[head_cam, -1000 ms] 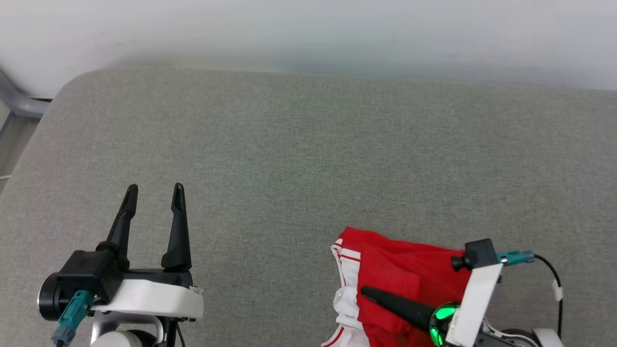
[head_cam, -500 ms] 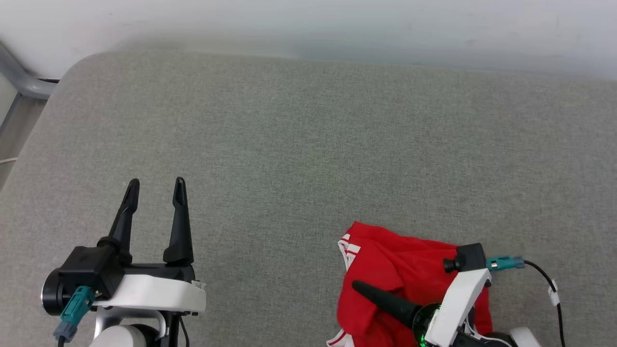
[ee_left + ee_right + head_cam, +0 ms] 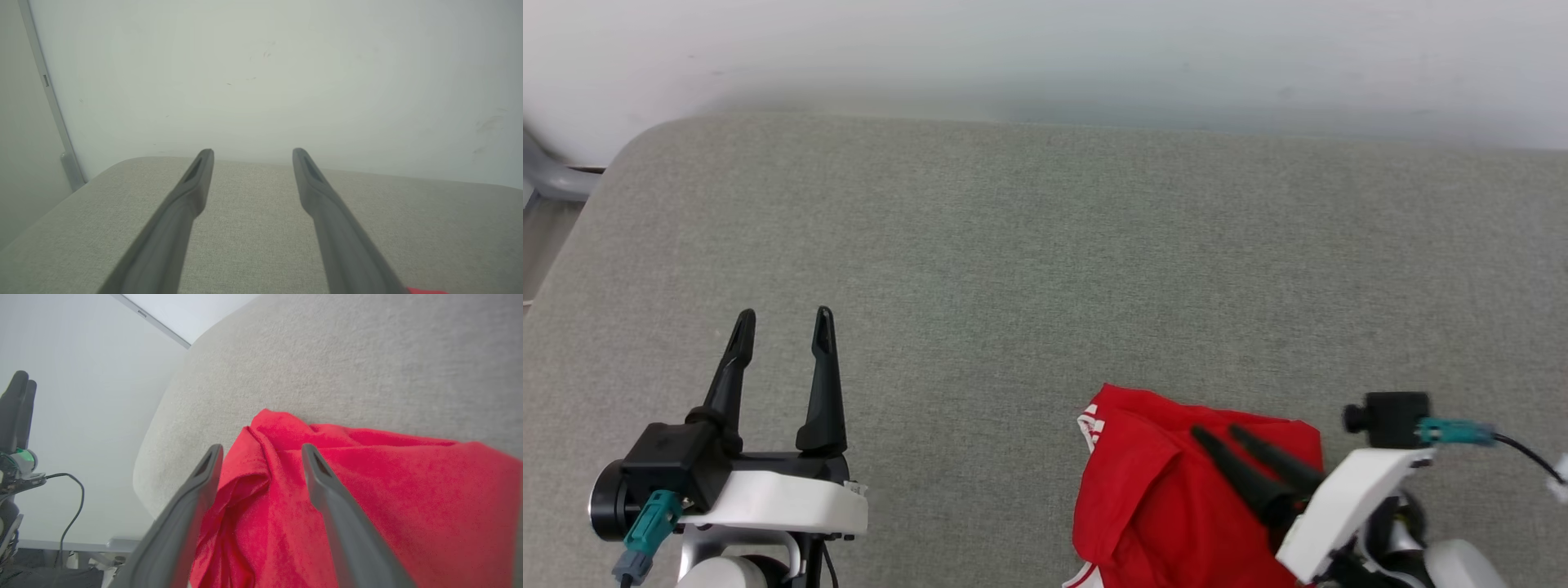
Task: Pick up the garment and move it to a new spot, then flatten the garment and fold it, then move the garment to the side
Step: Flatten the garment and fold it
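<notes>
The garment (image 3: pixel 1168 490) lies crumpled on the grey cushioned surface (image 3: pixel 1045 269) at the lower right of the head view, red with a bit of striped white trim at its left edge. My right gripper (image 3: pixel 1215 431) hovers over it with its fingers apart and nothing between them. In the right wrist view the red garment (image 3: pixel 367 498) spreads under and between the open right gripper (image 3: pixel 261 449). My left gripper (image 3: pixel 783 317) stands open over bare cushion at the lower left, well away from the cloth. The left wrist view has the left gripper (image 3: pixel 249 152) open, pointing toward the wall.
A white wall (image 3: pixel 1045 49) runs behind the cushion's far edge. The cushion's rounded corner (image 3: pixel 637 147) is at the upper left, with a grey metal rail (image 3: pixel 551 175) beyond it. A red sliver of garment (image 3: pixel 425 290) shows in the left wrist view.
My right gripper has opened, let go of the garment and turned so both fingers show above the cloth. The garment has settled into a lower heap. The left arm has not moved.
</notes>
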